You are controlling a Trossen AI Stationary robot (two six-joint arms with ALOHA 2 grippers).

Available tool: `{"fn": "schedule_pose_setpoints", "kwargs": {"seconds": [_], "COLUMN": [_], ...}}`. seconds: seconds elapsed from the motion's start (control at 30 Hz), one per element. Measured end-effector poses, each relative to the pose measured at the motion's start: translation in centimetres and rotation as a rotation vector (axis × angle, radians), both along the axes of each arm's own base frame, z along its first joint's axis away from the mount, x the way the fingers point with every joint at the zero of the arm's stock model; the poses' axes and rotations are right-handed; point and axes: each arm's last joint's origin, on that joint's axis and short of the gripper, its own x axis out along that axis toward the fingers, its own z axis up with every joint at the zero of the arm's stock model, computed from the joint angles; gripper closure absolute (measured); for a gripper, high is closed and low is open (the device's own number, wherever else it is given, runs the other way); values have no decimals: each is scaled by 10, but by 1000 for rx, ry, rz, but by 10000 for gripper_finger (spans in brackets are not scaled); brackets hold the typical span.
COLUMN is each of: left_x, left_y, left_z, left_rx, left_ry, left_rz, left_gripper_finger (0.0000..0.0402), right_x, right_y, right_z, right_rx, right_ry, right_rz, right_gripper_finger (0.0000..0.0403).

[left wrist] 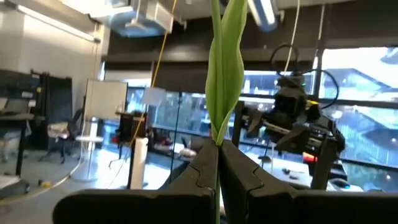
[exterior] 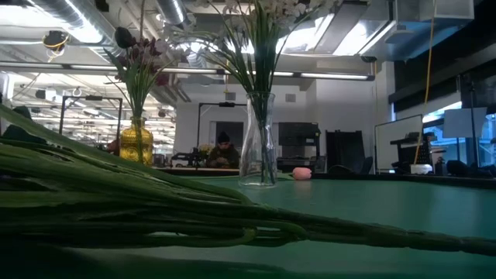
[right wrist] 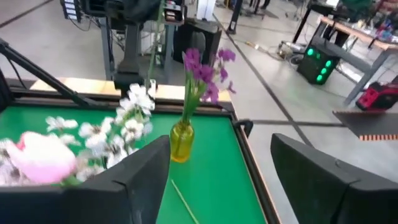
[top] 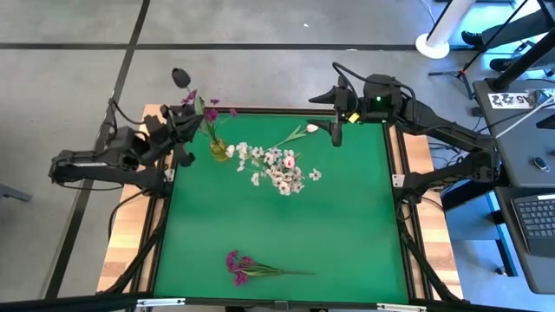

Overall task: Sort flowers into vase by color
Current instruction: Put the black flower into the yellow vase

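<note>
Flowers lie at several places on the green table (top: 347, 234). Nearest the front edge, a purple bunch (top: 241, 265) lies flat with its stem pointing right. Farther back, near the middle, white sprays (top: 279, 171) stand in a clear vase (exterior: 258, 151), with a pink bud (top: 311, 128) lying just behind them. At the back left, a yellow vase (top: 218, 149) holds purple flowers (right wrist: 205, 71). The left gripper (left wrist: 218, 163), beside that vase, is clamped on a green stem (left wrist: 225, 56). The right gripper (right wrist: 221, 177) hangs over the back right of the table, fingers apart and holding nothing.
</note>
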Motion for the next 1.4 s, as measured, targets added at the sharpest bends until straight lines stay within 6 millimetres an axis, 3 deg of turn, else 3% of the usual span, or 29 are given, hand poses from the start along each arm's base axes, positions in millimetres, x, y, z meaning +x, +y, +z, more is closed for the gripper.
{"fn": "schedule_pose_setpoints", "kwargs": {"seconds": [0.23, 0.5, 0.73, 1.4], "left_x": [-9, -6, 0, 19], "left_y": [-1, 3, 4, 18], "left_z": [-32, -58, -61, -68], "left_rx": [20, 12, 35, 85], "left_ry": [-36, 79, 129, 222], "left_rz": [62, 234, 265, 373], "left_gripper_finger": [401, 401, 401, 401], "right_x": [-29, -38, -34, -36], "right_y": [-11, -24, -26, -27], "right_z": [-6, -55, -90, -123], "right_rx": [23, 63, 50, 60], "right_ry": [-74, -159, -211, -173], "right_rz": [-14, -30, -22, -75], "right_gripper_finger": [139, 139, 139, 139]}}
